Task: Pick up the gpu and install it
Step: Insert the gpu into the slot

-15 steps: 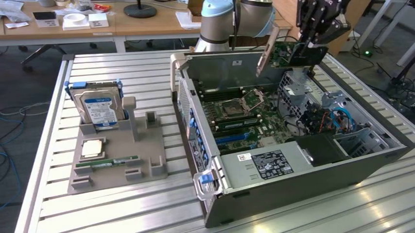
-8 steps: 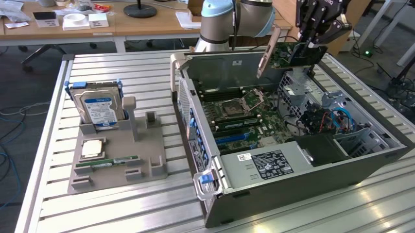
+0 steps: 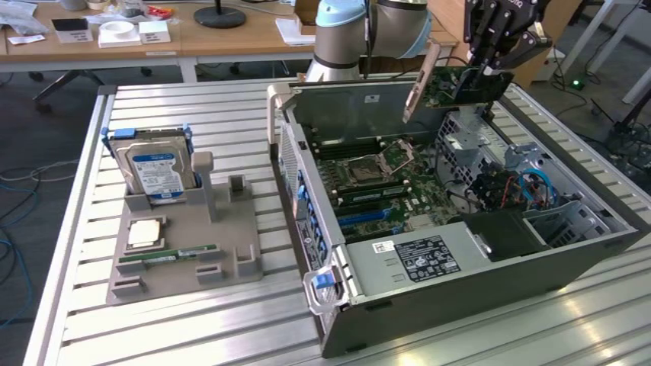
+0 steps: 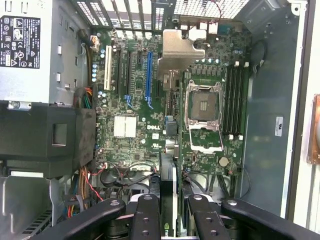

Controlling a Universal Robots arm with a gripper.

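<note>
gpu (image 3: 463, 86): one, in one tool (image 3: 495, 67)

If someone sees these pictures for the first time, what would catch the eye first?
First the open computer case in the middle of the slatted table, its motherboard bare. Above it, at the exterior view's upper right, the claw is shut on the gpu. At the exterior view's left, a grey holder carries a hard drive.

Exterior view looks down slantwise across the bench (image 3: 203, 335) at the open computer case (image 3: 447, 293); wrist view, behind the tool (image 4: 168, 202), faces closely down onto its motherboard (image 4: 150, 135), shared by both.
</note>
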